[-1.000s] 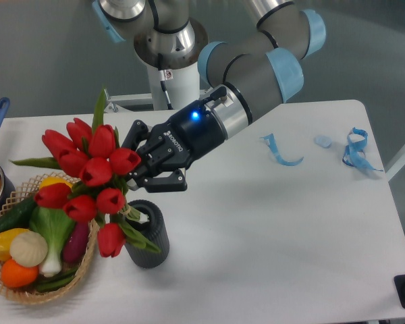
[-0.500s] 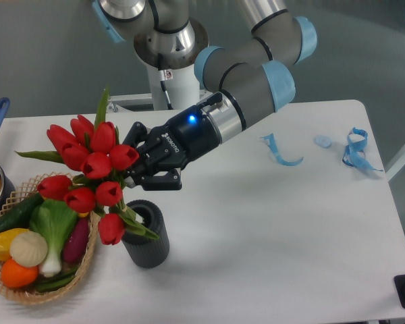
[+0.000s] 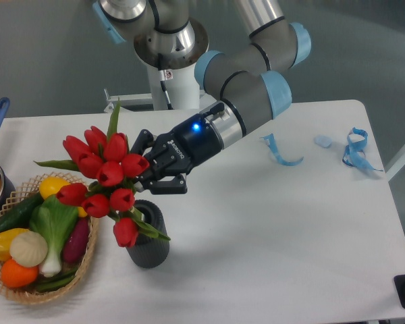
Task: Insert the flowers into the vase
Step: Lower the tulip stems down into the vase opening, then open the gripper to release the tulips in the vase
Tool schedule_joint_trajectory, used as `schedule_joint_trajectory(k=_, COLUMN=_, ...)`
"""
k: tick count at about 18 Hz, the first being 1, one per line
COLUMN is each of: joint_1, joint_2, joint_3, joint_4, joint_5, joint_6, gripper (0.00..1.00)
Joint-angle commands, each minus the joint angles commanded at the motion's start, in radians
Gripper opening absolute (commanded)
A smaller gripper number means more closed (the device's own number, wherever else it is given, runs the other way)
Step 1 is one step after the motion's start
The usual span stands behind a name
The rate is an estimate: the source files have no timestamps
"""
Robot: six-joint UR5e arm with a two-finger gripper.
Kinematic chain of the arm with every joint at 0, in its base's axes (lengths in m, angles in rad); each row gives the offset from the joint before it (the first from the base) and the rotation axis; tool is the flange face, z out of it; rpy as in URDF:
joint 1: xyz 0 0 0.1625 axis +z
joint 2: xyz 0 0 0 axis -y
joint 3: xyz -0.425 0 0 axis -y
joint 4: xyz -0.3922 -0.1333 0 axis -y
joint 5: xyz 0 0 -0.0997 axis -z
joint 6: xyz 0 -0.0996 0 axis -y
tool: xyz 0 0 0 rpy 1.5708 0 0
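The gripper (image 3: pixel 150 177) is closed around the stems of the flowers (image 3: pixel 105 177), its black fingers (image 3: pixel 167 188) pinching the bundle just behind the red heads, so the buds and leaves fan out to the left of it. The bunch hangs tilted over the vase (image 3: pixel 148 241), which stands upright on the table (image 3: pixel 270 236) near the front, just right of the wicker basket (image 3: pixel 34 291) of vegetables. One low bud and a leaf cross in front of the vase's mouth, so I cannot tell whether any stem end has entered it.

The flowers look light and springy (probably artificial, though that is a guess): the stems should bend rather than snap, while the heads could catch on the rim. Holding at the gathered stems, as here, seems the right place; gripping the buds would crush or splay them. The vase looks small and light enough to tip if the bunch, being wider than its mouth, pushes sideways on it. Blue tape scraps (image 3: pixel 354 150) lie far right.
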Motion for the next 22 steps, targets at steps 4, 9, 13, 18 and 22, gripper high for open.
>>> schedule_joint_trajectory(k=4, joint_1=0.0, joint_2=-0.034, joint_3=-0.011, joint_4=-0.002, joint_5=0.002, joint_6=0.009, gripper=0.1)
schedule_joint_trajectory(k=9, joint_1=0.002, joint_2=-0.092, joint_3=-0.029, joint_4=-0.002, joint_5=0.003, joint_6=0.043, gripper=0.1)
schedule_joint_trajectory(k=13, joint_1=0.011, joint_2=-0.092, joint_3=-0.055, joint_4=-0.002, joint_5=0.005, joint_6=0.054, gripper=0.1)
schedule_joint_trajectory(k=18, joint_1=0.015, joint_2=-0.1, joint_3=-0.074, joint_4=-0.003, joint_5=0.008, joint_6=0.074, gripper=0.14)
schedule_joint_trajectory(k=22, joint_1=0.018, joint_2=-0.101, joint_3=-0.077, joint_4=-0.003, joint_5=0.008, joint_6=0.075, gripper=0.27)
